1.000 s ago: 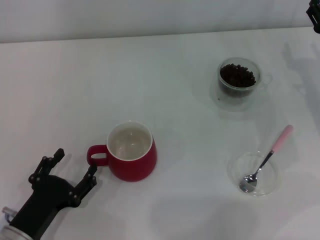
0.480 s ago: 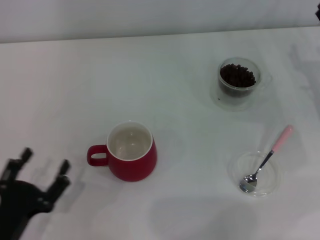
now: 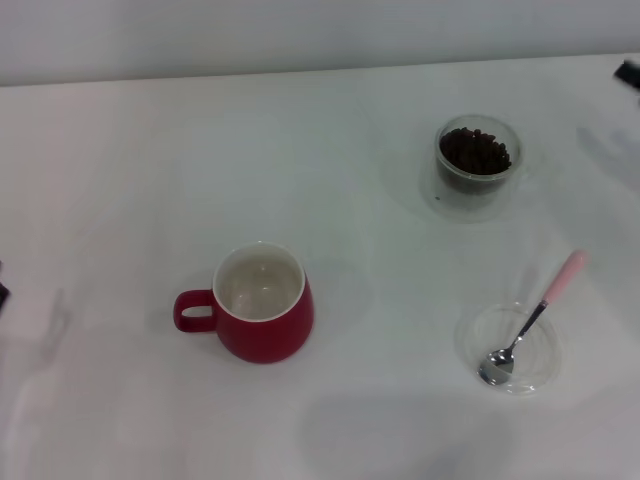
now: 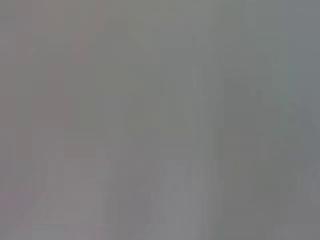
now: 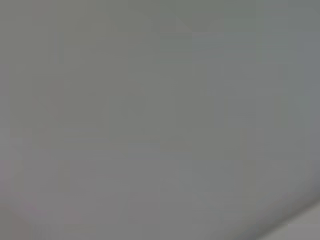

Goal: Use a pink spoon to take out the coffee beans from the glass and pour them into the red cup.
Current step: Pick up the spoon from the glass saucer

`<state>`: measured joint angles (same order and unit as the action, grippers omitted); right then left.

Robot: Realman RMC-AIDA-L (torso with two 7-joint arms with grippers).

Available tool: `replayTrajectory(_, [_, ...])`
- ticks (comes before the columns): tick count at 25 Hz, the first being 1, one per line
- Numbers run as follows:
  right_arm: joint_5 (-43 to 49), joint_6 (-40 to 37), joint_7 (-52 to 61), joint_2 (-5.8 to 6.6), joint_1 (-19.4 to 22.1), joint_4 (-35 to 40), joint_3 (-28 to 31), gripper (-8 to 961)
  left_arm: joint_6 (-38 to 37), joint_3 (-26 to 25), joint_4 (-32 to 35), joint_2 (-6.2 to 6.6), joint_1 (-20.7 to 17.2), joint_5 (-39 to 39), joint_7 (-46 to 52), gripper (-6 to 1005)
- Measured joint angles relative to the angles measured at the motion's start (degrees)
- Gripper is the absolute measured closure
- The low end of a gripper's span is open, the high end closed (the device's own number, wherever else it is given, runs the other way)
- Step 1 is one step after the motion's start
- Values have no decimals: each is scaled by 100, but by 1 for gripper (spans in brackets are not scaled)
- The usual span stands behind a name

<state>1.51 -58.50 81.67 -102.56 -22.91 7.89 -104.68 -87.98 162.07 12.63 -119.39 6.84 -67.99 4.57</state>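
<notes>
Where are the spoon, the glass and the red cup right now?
spoon [image 3: 529, 320]: head view, on the thin metal neck.
glass [image 3: 449, 199]: head view, on the clear lower wall.
red cup [image 3: 280, 338]: head view, on the red outer belly.

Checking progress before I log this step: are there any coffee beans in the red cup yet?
No, in the head view the red cup shows only its bare white inside, while the coffee beans sit in the glass.

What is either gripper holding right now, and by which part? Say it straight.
Nothing is held. The pink spoon lies with its bowl in the clear dish, the glass and red cup stand alone, and no gripper shows near them.
</notes>
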Motion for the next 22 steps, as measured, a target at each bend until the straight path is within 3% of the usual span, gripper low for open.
replayTrajectory(4, [1121, -988, 1044, 324, 13, -416, 6, 126, 16, 0, -78, -6, 222, -393, 7, 149])
replayTrajectory(8, [1538, -1675, 1292, 461, 53, -904, -18, 126, 12, 1, -53, -8, 350, -436, 36, 149])
replayTrajectory(13, [1767, -1939, 1398, 459, 149, -1058, -356, 126, 121, 0, -39, -17, 442, -563, 38, 148])
replayTrajectory(22, [1782, -1965, 1388, 281, 149, -1067, -1054, 127, 197, 1, -22, -16, 605, -637, 55, 148])
